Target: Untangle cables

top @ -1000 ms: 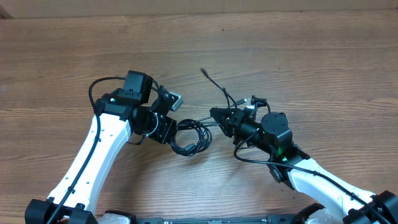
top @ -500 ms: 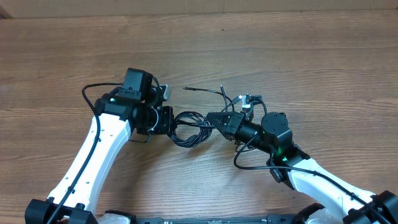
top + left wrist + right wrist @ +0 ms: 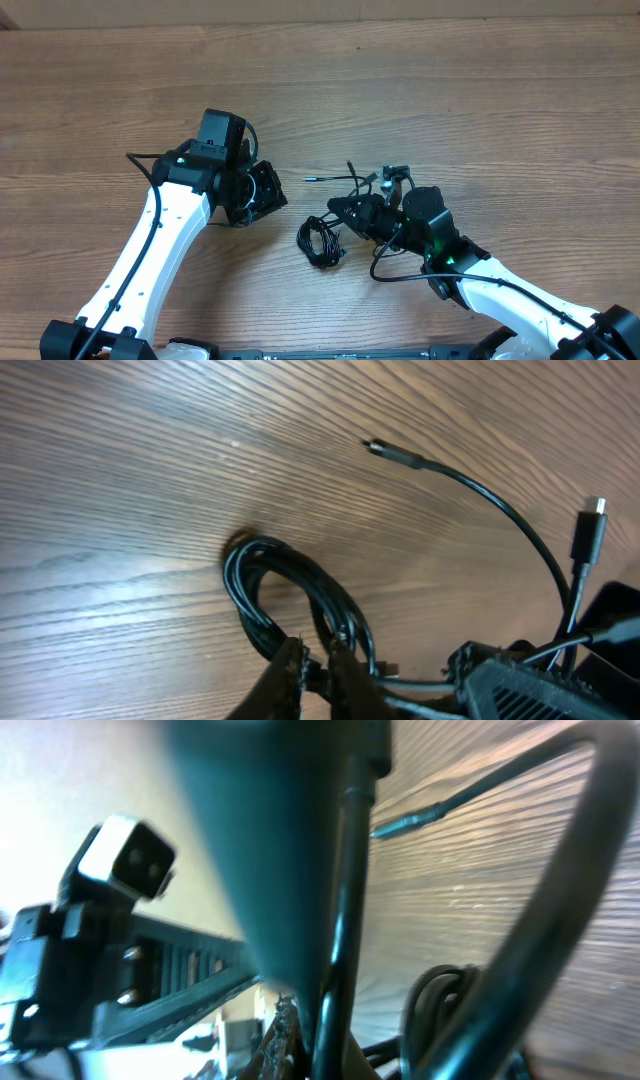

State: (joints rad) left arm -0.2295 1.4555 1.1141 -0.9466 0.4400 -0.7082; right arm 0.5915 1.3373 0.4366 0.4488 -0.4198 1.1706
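Note:
A black cable coil (image 3: 320, 240) hangs from my right gripper above the wood table between the arms. It shows in the left wrist view (image 3: 232, 575) and in the right wrist view (image 3: 440, 990). A free plug end (image 3: 310, 178) (image 3: 395, 455) lies beyond it. My right gripper (image 3: 338, 210) (image 3: 300, 1040) is shut on a strand of the black cable just right of the coil. My left gripper (image 3: 268, 190) (image 3: 318, 665) is left of the coil and apart from it. Its fingers are nearly together and hold nothing.
A second connector (image 3: 395, 172) (image 3: 592, 525) lies by the right wrist. Both arms' own black leads loop beside them. The left arm's wrist camera (image 3: 125, 860) shows in the right wrist view. The wood table (image 3: 480, 90) stretches far and right.
The coil has left my left gripper and moved right and toward the front with my right gripper. The free plug end swung down to the left. The left gripper stayed nearly in place.

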